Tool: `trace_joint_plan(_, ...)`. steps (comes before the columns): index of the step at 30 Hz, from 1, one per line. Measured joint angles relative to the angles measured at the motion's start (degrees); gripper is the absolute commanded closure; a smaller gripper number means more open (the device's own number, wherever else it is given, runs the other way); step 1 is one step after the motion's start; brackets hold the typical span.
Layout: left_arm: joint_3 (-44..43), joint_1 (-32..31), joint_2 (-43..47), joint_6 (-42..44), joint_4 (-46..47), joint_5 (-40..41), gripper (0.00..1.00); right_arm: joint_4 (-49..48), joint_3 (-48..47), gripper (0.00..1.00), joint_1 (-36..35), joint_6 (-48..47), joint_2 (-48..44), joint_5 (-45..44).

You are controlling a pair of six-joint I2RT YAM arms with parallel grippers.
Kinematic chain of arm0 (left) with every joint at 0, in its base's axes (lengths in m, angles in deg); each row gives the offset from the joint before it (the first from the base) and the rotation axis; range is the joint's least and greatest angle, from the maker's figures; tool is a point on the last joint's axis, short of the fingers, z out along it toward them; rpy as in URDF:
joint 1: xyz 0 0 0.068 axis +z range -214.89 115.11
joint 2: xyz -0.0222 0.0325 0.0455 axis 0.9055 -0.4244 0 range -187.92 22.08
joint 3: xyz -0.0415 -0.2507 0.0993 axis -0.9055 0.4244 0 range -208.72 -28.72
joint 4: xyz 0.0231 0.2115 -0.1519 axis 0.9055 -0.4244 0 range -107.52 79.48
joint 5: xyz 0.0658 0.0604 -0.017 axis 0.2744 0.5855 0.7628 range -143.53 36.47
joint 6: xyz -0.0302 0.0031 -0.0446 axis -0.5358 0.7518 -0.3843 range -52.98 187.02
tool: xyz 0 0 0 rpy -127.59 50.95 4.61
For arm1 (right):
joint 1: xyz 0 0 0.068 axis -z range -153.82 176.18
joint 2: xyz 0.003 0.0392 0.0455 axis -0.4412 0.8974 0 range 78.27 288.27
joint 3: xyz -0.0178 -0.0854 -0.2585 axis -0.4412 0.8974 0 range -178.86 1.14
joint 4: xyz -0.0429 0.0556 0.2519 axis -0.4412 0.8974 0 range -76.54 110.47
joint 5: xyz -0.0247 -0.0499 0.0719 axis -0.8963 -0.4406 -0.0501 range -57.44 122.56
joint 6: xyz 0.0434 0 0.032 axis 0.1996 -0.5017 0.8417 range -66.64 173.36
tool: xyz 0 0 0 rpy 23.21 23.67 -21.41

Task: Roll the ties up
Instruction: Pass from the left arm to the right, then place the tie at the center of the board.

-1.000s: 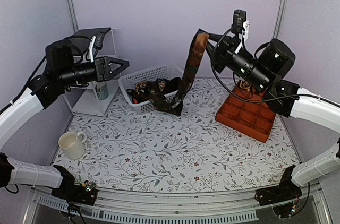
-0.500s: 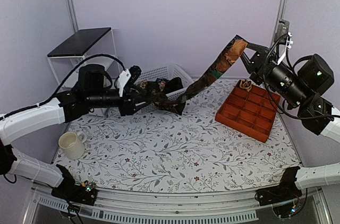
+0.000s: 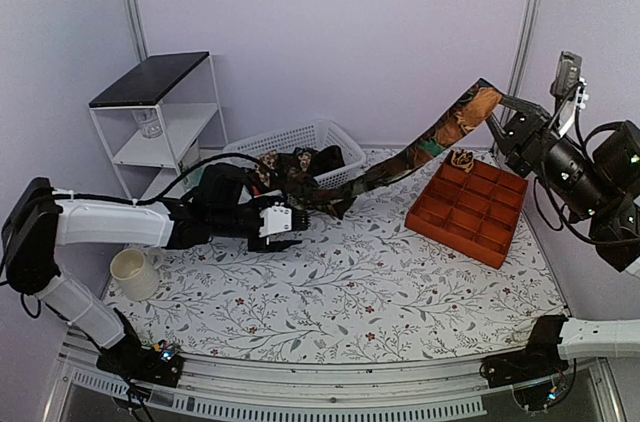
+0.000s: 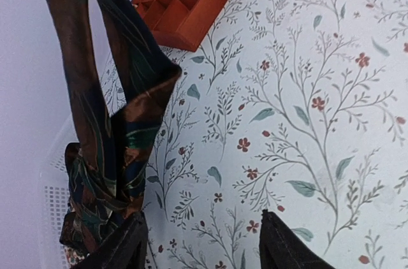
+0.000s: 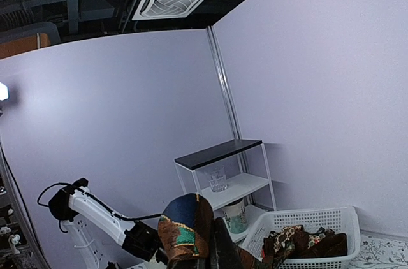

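One long brown, green and rust tie (image 3: 415, 154) stretches taut from the white basket (image 3: 330, 132) up to the right. My right gripper (image 3: 497, 114) is shut on its wide end, high above the orange tray (image 3: 465, 210). In the right wrist view that end (image 5: 185, 227) folds over beside my dark finger (image 5: 224, 250). More ties (image 3: 295, 167) lie bunched in the basket. My left gripper (image 3: 288, 226) hovers low over the table in front of the basket, open and empty. Its wrist view shows the fingers (image 4: 121, 250) wide apart, the tie (image 4: 118, 122) hanging just left of them.
A small tan roll (image 3: 462, 158) sits in a far compartment of the orange tray. A cream mug (image 3: 130, 272) stands at the near left. A white shelf unit (image 3: 160, 112) with a glass (image 5: 218, 180) stands back left. Purple walls close the back and sides.
The right gripper pulled the tie end rightward, drawing the tie out of the basket. The left arm swung down from beside the shelf to low in front of the basket, its jaws spreading.
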Motion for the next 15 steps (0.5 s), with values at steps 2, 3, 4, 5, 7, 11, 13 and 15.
trace_joint_plan(2, 0.0, 0.0, -2.4, 3.5, 2.8, 1.5, 0.38, 0.1, 0.2, 1.00, 0.0, 0.0, -1.2, -0.2)
trace_joint_plan(3, 0.0, 0.1, -3.4, 4.6, 3.9, 2.1, 0.38, 0.1, 0.4, 1.00, 0.0, 0.2, -1.9, -0.2)
trace_joint_plan(4, 0.0, 0.2, -4.6, 5.7, 5.5, 3.0, 0.38, 0.1, 0.5, 1.00, 0.0, 0.3, -2.3, -0.2)
trace_joint_plan(5, 0.0, 0.3, -5.9, 7.0, 7.3, 3.9, 0.37, 0.1, 0.6, 1.00, 0.0, 0.5, -2.6, -0.2)
trace_joint_plan(7, 0.0, 0.5, -8.2, 8.9, 11.0, 5.6, 0.37, 0.2, 0.7, 1.00, 0.0, 0.6, -2.7, -0.3)
trace_joint_plan(11, 0.4, 0.6, -11.8, 11.3, 20.2, 8.2, 0.36, 0.5, 0.9, 1.00, 0.0, 0.7, -2.6, -0.3)
trace_joint_plan(13, 0.7, 0.6, -12.9, 11.6, 24.1, 8.5, 0.37, 0.5, 0.9, 1.00, 0.0, 0.7, -2.2, -0.3)
trace_joint_plan(15, 0.7, 0.6, -13.2, 11.7, 26.2, 8.2, 0.38, 0.8, 0.9, 1.00, 0.0, 0.7, -1.9, -0.5)
